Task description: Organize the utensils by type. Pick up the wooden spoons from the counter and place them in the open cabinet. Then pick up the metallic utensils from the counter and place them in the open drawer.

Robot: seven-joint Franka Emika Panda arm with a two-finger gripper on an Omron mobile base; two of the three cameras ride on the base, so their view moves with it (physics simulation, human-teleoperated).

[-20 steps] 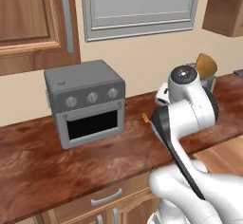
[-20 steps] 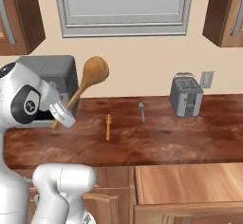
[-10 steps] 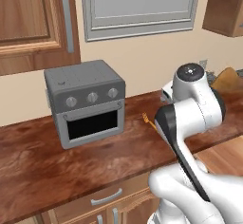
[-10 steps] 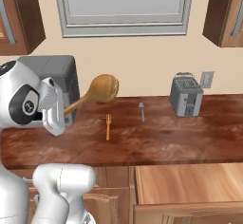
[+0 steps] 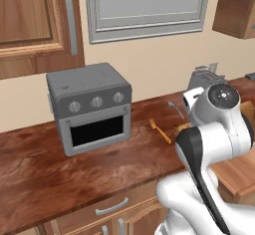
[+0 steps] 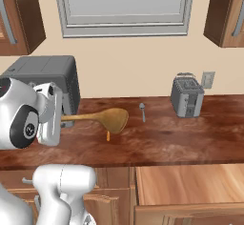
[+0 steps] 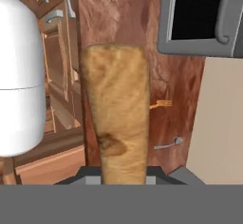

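While clamped — apparently snugly — the gripper [image 6: 61, 119] holds the wooden spoon [image 6: 102, 118] level.

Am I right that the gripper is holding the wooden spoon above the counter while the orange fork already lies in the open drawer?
Not quite: the orange fork lies on the counter, not in the drawer, as the right base view shows. The gripper does hold the wooden spoon above the counter.

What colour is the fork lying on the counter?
Orange-gold. The fork shows best in the left base view, on the dark reddish-brown counter.
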